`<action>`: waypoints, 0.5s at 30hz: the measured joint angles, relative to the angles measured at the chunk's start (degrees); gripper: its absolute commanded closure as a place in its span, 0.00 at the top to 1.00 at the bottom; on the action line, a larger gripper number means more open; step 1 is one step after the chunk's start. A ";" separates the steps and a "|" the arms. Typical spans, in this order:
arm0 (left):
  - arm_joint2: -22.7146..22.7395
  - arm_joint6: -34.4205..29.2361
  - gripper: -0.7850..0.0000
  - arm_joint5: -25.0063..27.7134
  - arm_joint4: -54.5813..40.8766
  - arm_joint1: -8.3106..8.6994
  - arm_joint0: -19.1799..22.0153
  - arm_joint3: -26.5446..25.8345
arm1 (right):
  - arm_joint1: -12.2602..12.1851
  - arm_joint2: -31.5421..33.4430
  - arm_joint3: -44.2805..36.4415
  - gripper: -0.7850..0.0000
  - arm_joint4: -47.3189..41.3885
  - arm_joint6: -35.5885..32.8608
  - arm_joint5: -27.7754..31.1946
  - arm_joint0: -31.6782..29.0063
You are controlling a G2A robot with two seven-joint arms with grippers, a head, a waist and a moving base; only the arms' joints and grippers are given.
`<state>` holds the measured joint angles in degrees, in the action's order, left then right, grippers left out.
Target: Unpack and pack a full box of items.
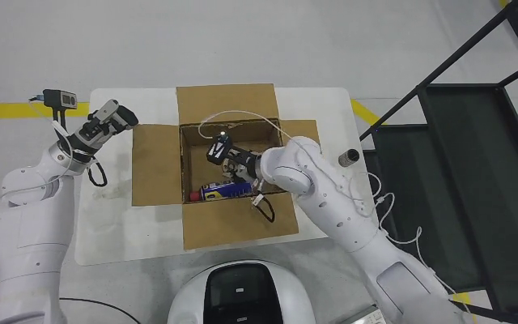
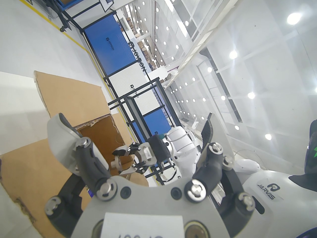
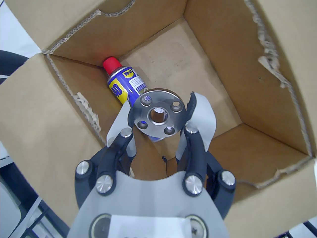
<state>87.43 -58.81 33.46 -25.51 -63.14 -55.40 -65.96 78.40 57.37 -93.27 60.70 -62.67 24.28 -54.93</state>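
While downturned, right gripper (image 3: 160, 104) round flange (image 3: 155, 128)

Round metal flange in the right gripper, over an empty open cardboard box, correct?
No: the right gripper holds the round metal flange over the open cardboard box, but a red-capped blue-and-yellow spray can lies inside, as the right wrist view shows.

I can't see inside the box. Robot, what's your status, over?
Right gripper shut on metal flange, over open box. Left gripper open, empty, beside box. Spray can lies on box floor along one wall.
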 measured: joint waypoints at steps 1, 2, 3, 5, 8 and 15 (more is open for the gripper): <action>0.02 0.02 1.00 -0.01 0.01 0.01 0.00 0.01 | -0.58 2.12 -2.43 0.00 0.17 -0.04 0.19 -1.72; 0.01 0.02 1.00 -0.01 0.01 0.01 0.01 0.02 | -0.99 3.71 -4.13 0.00 0.33 -0.11 0.23 -2.98; 0.01 0.01 1.00 -0.01 0.01 0.01 0.01 0.02 | -1.37 5.29 -5.74 0.00 0.40 -0.16 0.26 -4.23; 0.00 0.00 1.00 0.00 0.01 0.01 0.01 0.03 | -2.19 8.91 -9.09 0.00 0.91 -0.39 0.02 -6.99; 0.00 -0.01 1.00 0.00 0.01 0.00 0.01 0.03 | -3.16 13.50 -12.68 0.00 1.63 -0.92 -0.50 -10.44; 0.00 -0.01 1.00 0.00 0.00 0.00 0.01 0.02 | -3.93 17.37 -14.95 0.00 1.53 -0.04 -0.68 -13.01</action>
<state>87.43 -58.82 33.46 -25.51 -63.14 -55.39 -65.94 74.47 74.74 -108.23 62.23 -62.71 23.60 -67.94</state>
